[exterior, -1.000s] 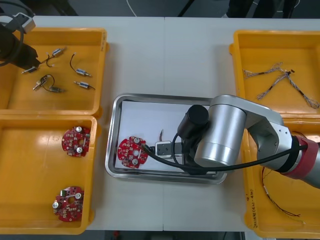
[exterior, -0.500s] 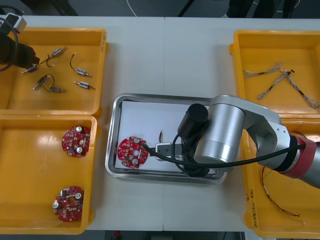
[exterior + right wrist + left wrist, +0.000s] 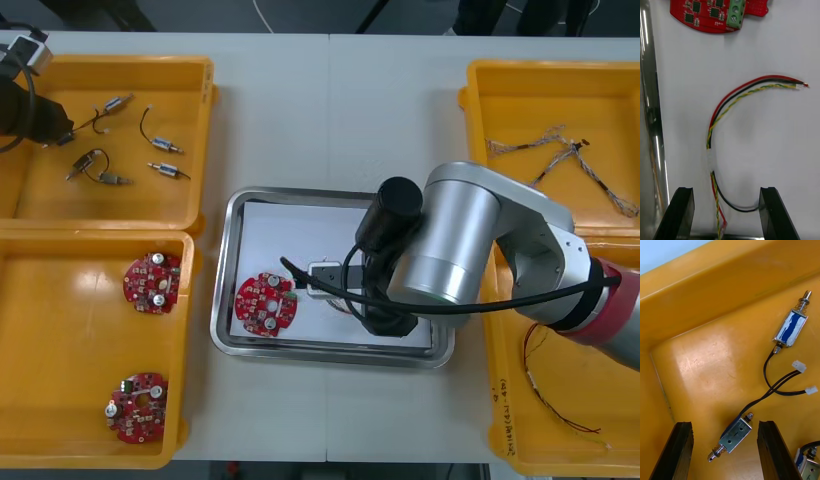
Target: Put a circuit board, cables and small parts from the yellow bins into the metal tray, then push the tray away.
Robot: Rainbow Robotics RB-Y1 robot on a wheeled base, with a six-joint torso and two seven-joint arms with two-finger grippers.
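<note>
Surface (image 3: pixel 330 120): light; yellow bins at both sides, metal tray (image 3: pixel 226 300) between them.
Metal tray, contents: white inside; one round red circuit board (image 3: pixel 264 303) towards its left side, and beside it a red and yellow cable (image 3: pixel 748 88) with a black strand, lying loose in a curve.
Right end effector (image 3: pixel 726 191): low over the tray floor, fingers spread wide to either side of the cable's near end, not pinching it.
Left end effector (image 3: pixel 725 425): over a back corner of the far left yellow bin (image 3: pixel 110 65), fingers apart, holding nothing.
Small metal part (image 3: pixel 733 435): lies slantwise on the bin floor just ahead of the left fingers' gap; a second part (image 3: pixel 792 328) lies farther off, its thin black leads crossing those of the first.
Handling, judged: parts look light and rigid, with smooth metal sides that may slip. The leads are limp and may drag the neighbouring part along.
Where to hold, judged: across the flat sides of the boxy body, clear of the spring end and the leads.
Cable, judged: light and floppy; it would not hold its shape if lifted.
Stock remaining: two boards (image 3: pixel 152 282) in the near left bin; cables in the right bins.
</note>
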